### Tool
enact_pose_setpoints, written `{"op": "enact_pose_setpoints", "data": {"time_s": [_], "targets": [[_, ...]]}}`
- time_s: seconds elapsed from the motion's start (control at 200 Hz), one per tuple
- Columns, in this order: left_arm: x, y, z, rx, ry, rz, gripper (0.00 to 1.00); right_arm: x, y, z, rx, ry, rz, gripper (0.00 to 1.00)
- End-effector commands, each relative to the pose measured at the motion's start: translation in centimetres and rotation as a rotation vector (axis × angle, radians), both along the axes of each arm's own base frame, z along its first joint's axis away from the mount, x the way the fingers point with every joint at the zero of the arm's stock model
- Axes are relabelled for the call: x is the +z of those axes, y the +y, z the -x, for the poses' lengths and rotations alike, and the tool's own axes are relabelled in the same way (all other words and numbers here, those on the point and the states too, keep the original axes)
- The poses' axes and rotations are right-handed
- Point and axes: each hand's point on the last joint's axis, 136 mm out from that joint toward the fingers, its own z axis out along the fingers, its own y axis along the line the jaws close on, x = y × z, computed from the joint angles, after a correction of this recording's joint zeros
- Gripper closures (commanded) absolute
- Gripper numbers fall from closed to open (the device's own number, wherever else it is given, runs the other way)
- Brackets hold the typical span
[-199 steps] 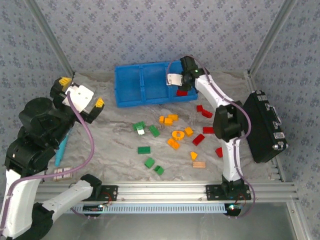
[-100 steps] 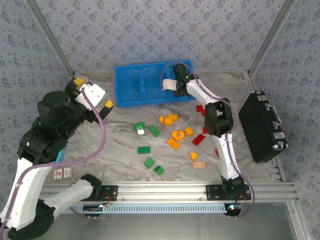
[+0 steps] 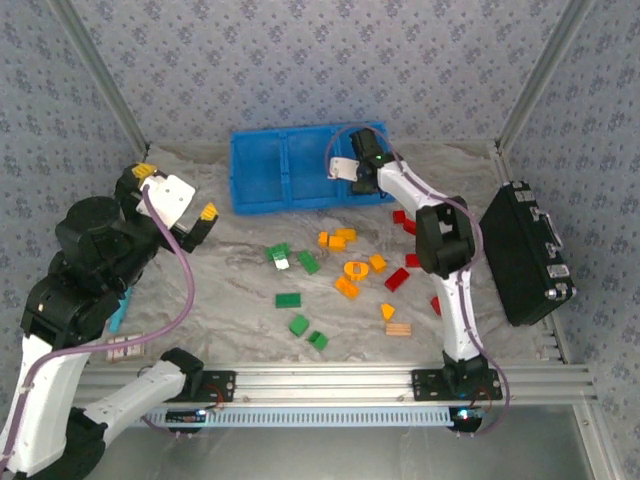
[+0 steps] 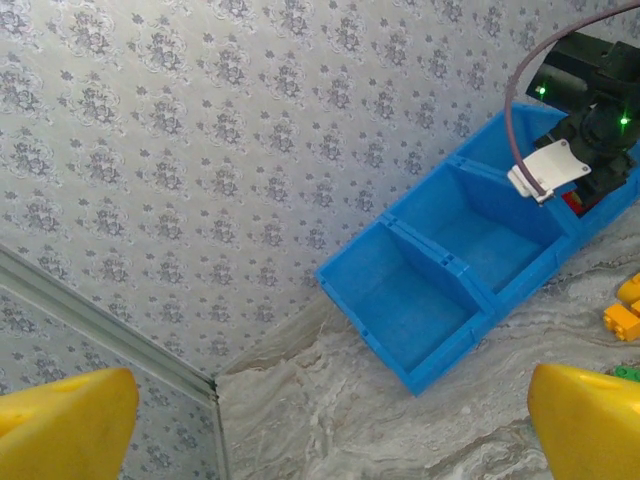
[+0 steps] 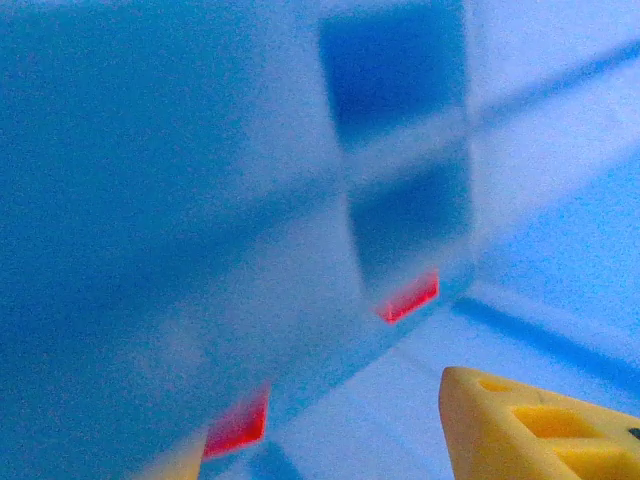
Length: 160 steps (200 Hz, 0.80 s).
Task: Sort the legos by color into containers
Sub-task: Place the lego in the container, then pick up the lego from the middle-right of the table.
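Between the yellow fingertips (image 5: 540,425) of the right gripper (image 3: 358,172), its wrist view gives blurred blue plastic and some red. The jaws stand apart and pinch nothing. From above, this gripper sits low inside the right-hand compartment of the blue bin (image 3: 260,178), which lies at 12 o'clock on the marbled table (image 3: 220,290). The left wrist view shows a red brick (image 4: 572,203) in that same compartment, just below the gripper. The middle and left compartments show plain blue floors.

The left gripper (image 3: 180,192) hangs in the air at 9 o'clock, well apart from the bricks. Its two yellow pads (image 4: 70,425) are spread wide at the lower corners of its wrist view, with nothing between them.

Loose legos (image 3: 347,287) lie scattered over the middle of the table, at 6 o'clock from the bin:
- Green bricks (image 3: 309,262) gather on the 8 o'clock side of the scatter.
- Orange-yellow bricks (image 3: 345,235) sit in its centre, with an orange ring (image 3: 355,269) among them.
- Red bricks (image 3: 397,279) run along its 3 o'clock side, near the right arm.

A small tan block (image 3: 398,329) lies at 5 o'clock of the scatter, just beside an orange brick. A black case (image 3: 530,255) rests at 3 o'clock, at the table's edge
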Motion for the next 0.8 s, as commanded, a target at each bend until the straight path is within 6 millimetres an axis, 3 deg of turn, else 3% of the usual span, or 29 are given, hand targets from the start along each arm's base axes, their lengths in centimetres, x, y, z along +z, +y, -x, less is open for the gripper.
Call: {"op": "enact_pose_setpoints", "data": {"time_s": [0.0,0.16,0.44,0.595,0.725,0.745,0.795], "targets": [[1.0,-0.3,0.1,-0.009,-0.036,0.048,0.00,5.9,-1.4,1.4,-0.092,-0.088,-0.102,0.37],[1.1,-0.6,0.2,-0.028,-0.034,0.060,0.00,7.1,-2.6,5.7,-0.161,-0.081,-0.190,0.36],[1.1,-1.0,0.6,-0.056,-0.026,0.089,0.00,4.5,-8.2,13.4,-0.291,0.065,-0.317,0.34],[0.6,-1.2,0.5,-0.063,-0.008,0.078,0.00,3.1,-10.9,15.4,-0.414,0.131,-0.332,0.29],[0.2,-1.6,0.4,-0.077,0.010,0.070,0.00,2.6,-11.7,16.0,-0.435,0.170,-0.349,0.27],[0.1,-1.6,0.5,-0.079,0.012,0.070,0.00,1.3,-11.9,16.9,-0.440,0.205,-0.337,0.27],[0.1,-1.8,0.5,-0.089,0.016,0.073,0.00,0.8,-12.1,16.9,-0.443,0.215,-0.336,0.27]]}}
